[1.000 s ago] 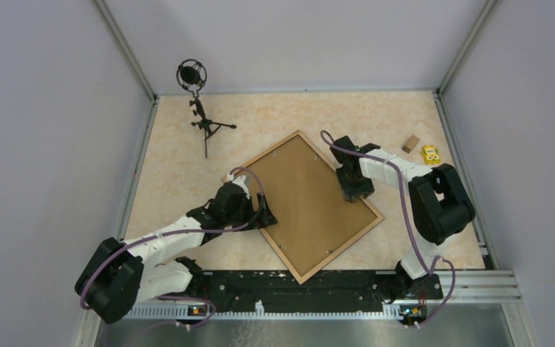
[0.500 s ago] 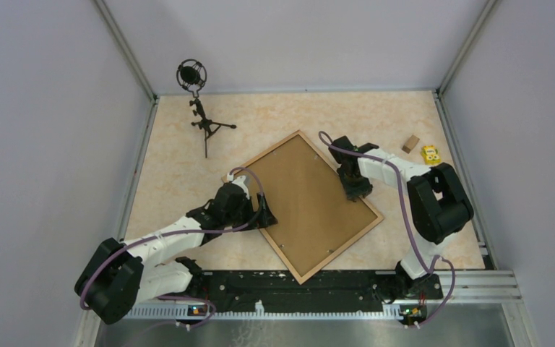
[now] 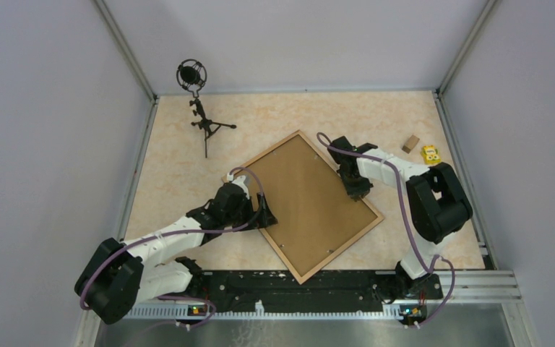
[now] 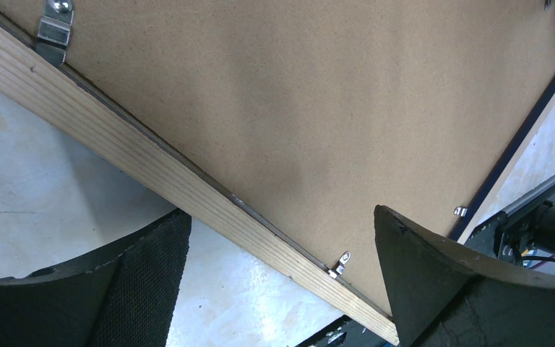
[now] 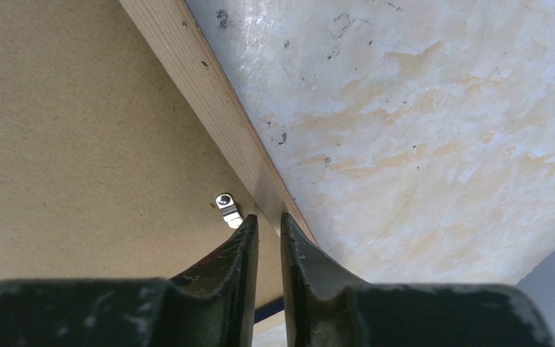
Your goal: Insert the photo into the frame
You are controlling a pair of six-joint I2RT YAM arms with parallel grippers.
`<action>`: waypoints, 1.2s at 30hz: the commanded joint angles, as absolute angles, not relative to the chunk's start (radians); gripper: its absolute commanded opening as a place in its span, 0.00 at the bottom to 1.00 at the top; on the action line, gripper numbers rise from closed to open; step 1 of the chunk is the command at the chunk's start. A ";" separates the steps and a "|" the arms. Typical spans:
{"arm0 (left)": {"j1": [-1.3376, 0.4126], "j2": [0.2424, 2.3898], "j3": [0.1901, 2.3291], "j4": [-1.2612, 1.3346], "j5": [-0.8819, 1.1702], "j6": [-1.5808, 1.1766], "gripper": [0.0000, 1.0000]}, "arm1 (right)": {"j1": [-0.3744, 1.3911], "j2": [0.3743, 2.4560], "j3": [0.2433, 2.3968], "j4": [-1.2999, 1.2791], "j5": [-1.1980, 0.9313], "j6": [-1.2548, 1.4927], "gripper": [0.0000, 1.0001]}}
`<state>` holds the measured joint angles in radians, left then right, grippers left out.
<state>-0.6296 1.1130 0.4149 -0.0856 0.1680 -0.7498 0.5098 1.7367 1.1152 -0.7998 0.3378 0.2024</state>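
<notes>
The frame (image 3: pixel 343 249) lies back side up on the table, turned like a diamond, light wood rails showing. A plain brown backing board (image 3: pixel 311 199) fills it, and the photo is hidden. My left gripper (image 3: pixel 264 215) stands open at the frame's left rail (image 4: pixel 152 170), one finger over the table and one over the board. My right gripper (image 3: pixel 358 191) points down at the right rail (image 5: pixel 195 79). Its jaws are almost together with only a thin slit, tips (image 5: pixel 267 218) just beside a small metal clip (image 5: pixel 226 208), holding nothing.
A microphone on a small tripod (image 3: pixel 196 101) stands at the back left. A wooden block (image 3: pixel 410 143) and a yellow toy (image 3: pixel 431 154) lie at the back right. Metal clips (image 4: pixel 342 262) sit along the frame's inner edge. The arms' base rail (image 3: pixel 318 285) runs along the near edge.
The right gripper's jaws have closed down to a thin slit and it has shifted slightly up the right rail. The left arm and the frame have not moved.
</notes>
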 commanded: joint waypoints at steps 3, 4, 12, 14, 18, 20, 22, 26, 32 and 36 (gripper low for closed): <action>-0.625 1.106 0.407 -0.065 0.171 -0.737 0.98 | 0.509 1.710 1.162 -0.818 0.301 0.221 0.30; -0.626 1.105 0.406 -0.064 0.170 -0.737 0.99 | 0.508 1.686 1.169 -0.827 0.281 0.222 0.36; -0.624 1.116 0.409 -0.056 0.180 -0.734 0.98 | 0.498 1.723 1.179 -0.816 0.244 0.199 0.52; -0.624 1.106 0.409 -0.062 0.176 -0.733 0.98 | 0.497 1.739 1.182 -0.808 0.260 0.199 0.52; -0.622 1.088 0.407 -0.070 0.170 -0.732 0.98 | 0.497 1.769 1.177 -0.803 0.306 0.197 0.50; -0.621 1.088 0.405 -0.069 0.170 -0.731 0.98 | 0.496 1.781 1.168 -0.795 0.318 0.193 0.47; -0.620 1.093 0.407 -0.068 0.171 -0.729 0.98 | 0.497 1.793 1.165 -0.799 0.327 0.193 0.45; -0.619 1.099 0.404 -0.064 0.175 -0.730 0.98 | 0.497 1.787 1.153 -0.812 0.333 0.188 0.42; -0.618 1.106 0.406 -0.058 0.175 -0.730 0.98 | 0.497 1.761 1.133 -0.822 0.329 0.191 0.43; -0.616 1.116 0.407 -0.053 0.184 -0.731 0.98 | 0.495 1.782 1.126 -0.808 0.314 0.189 0.41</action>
